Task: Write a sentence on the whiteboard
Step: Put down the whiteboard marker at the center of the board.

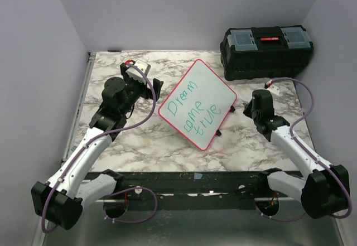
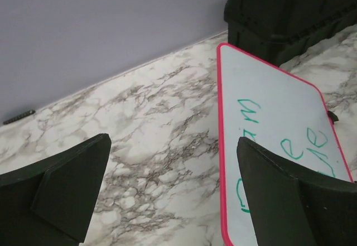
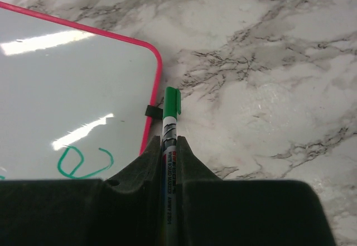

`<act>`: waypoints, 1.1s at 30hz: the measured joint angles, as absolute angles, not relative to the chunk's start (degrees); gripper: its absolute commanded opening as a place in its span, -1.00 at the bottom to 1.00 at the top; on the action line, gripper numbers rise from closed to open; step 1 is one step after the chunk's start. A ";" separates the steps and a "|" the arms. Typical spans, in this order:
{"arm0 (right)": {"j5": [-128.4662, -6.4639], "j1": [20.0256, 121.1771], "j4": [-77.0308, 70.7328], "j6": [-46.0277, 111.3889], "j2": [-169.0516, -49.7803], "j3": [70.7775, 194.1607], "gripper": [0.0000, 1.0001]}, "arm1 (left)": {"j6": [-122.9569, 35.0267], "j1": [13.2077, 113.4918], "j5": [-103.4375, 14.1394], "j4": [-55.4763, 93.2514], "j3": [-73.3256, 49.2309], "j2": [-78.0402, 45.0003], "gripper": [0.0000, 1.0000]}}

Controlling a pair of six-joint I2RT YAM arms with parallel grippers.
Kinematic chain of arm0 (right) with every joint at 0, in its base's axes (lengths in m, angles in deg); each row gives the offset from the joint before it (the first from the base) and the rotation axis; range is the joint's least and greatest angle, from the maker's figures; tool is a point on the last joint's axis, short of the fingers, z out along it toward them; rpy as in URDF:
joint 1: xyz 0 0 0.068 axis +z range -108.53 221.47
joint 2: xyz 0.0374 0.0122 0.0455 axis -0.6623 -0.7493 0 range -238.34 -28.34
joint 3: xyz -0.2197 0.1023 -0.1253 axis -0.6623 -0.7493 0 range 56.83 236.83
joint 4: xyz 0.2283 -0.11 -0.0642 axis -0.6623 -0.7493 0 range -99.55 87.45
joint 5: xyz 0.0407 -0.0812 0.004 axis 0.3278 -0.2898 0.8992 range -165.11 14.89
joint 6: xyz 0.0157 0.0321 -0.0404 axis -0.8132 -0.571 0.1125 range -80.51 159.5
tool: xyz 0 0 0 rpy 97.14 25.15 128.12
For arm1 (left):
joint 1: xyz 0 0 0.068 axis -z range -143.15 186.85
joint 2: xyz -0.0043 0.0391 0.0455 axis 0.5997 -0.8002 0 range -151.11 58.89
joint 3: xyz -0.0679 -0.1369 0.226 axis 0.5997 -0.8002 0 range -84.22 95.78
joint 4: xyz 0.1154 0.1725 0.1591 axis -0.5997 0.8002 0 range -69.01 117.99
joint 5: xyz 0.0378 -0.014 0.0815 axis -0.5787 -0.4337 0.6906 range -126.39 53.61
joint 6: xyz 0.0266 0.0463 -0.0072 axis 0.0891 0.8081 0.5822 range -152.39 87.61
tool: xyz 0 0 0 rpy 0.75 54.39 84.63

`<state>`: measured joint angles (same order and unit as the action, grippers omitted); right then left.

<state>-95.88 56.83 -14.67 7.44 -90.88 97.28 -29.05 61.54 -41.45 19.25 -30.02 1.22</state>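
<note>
Marble-patterned table (image 1: 139, 143) runs under everything, with plain grey walls behind. The right gripper (image 3: 169, 145) is clamped on a green marker (image 3: 170, 104), which sticks out forward between its fingers; the exposed end looks capped, though that is hard to be sure of. Just beyond that end, to its left, is the whiteboard (image 1: 198, 104), lying flat. Its red-pink rim and a small black clip sit right beside the marker's tip. The board's long axis runs from near-left to far-right, and the sentence (image 1: 192, 109) (green letters, "Dream come true", in three lines) follows that slant.

Across the board, the left gripper (image 2: 173, 196) hangs with its fingers wide apart and holds nothing, the board's other long edge just to its right. A black toolbox (image 1: 266, 51) stands at the far right.

The writing looks finished. Any further stroke would fall to the right arm, which carries the pen and need only reach left.
</note>
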 measured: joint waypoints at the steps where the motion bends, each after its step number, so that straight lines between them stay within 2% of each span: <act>1: -96.08 56.30 -14.06 6.83 -91.18 96.17 -0.98 | -30.01 60.86 -41.01 19.30 -30.55 1.19 0.97; 10: -96.27 53.94 -9.32 3.51 -95.25 89.06 -0.98 | -36.53 54.43 -38.06 18.18 -35.64 2.13 0.97; 15: -96.25 53.59 -7.64 2.81 -96.82 88.10 -0.77 | -38.06 52.99 -36.11 17.31 -37.34 3.03 0.97; 22: -96.23 53.33 -6.46 1.52 -96.26 86.29 -0.23 | -40.53 51.09 -32.53 14.99 -40.05 4.45 0.97; 27: -96.27 53.07 -6.54 1.08 -94.99 85.65 0.38 | -41.55 50.28 -30.80 13.59 -41.52 5.11 0.97; 33: -96.32 53.07 -7.05 1.06 -93.79 85.72 0.98 | -42.14 49.78 -29.64 11.80 -42.57 5.52 0.97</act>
<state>-96.32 53.07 -7.05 1.06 -93.79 85.72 -42.14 49.78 -29.64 11.80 -42.57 5.52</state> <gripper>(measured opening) 0.879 0.985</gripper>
